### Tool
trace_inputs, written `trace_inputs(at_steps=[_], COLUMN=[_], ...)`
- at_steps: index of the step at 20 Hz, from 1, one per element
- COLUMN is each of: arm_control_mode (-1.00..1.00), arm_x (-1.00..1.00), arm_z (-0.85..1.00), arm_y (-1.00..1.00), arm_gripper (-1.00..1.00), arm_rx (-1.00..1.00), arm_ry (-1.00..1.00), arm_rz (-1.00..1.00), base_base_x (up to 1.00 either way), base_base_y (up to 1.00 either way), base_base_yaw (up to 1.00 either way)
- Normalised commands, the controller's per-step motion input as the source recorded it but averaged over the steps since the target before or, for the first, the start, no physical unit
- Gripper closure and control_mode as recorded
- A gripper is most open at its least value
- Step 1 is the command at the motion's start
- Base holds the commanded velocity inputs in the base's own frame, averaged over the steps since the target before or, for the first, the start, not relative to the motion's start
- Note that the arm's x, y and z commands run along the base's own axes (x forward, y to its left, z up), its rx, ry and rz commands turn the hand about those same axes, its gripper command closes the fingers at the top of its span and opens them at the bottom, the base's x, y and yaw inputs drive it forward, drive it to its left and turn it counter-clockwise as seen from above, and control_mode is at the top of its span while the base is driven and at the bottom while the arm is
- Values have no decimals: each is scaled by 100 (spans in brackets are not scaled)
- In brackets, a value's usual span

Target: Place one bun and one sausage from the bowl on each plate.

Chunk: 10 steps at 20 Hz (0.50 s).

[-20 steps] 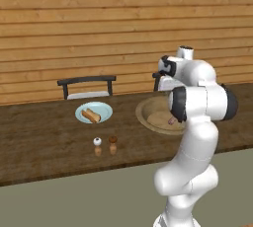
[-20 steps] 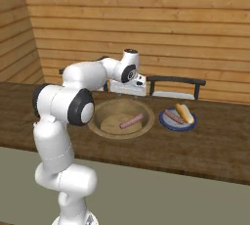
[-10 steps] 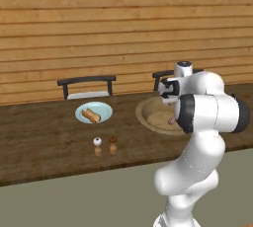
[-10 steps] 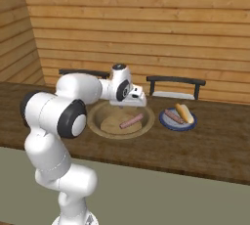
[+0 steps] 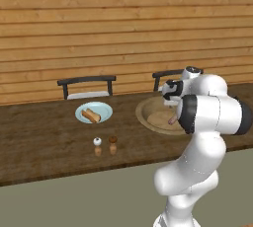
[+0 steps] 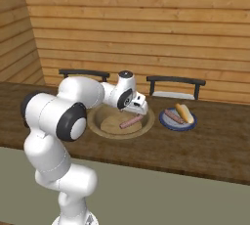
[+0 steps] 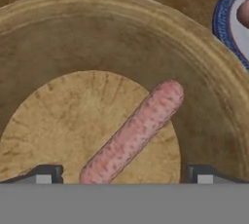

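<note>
The tan wooden bowl [image 5: 142,116] [image 6: 104,131] [image 7: 121,1] holds one pink sausage [image 7: 133,131] [image 6: 131,121] [image 5: 172,120] lying slantwise on its flat floor. My gripper [image 7: 124,177] [image 6: 139,108] [image 5: 170,100] hangs open just above the bowl, its two fingertips [image 7: 46,174] standing wide either side of the sausage's near end without touching it. Beside the bowl, the pale blue plate [image 5: 102,108] [image 6: 166,125] [image 7: 224,19] carries a bun [image 6: 184,113]. I see no bun in the bowl.
Two small shakers [image 5: 98,142] [image 5: 113,140] stand on the dark wooden counter [image 5: 39,142] in front of the plate. Two dark chairs [image 5: 86,84] [image 6: 176,85] back against the plank wall behind the counter.
The hand has come down from above the bowl's far side to just over the sausage. The jaws have stayed open. Plate and bowl have not moved.
</note>
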Motion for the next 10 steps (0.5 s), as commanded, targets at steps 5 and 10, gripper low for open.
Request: trace_inputs(at_steps=[5,10], arm_control_mode=[-100,-100], arm_x=[0,0], arm_z=[-2,-38], arm_y=[0,0], arm_gripper=[-100,-100], arm_rx=[-7,1], arm_ry=[17,5], arm_rz=[-8,-1], base_base_x=[0,0], base_base_y=[0,0], base_base_yaw=[0,0])
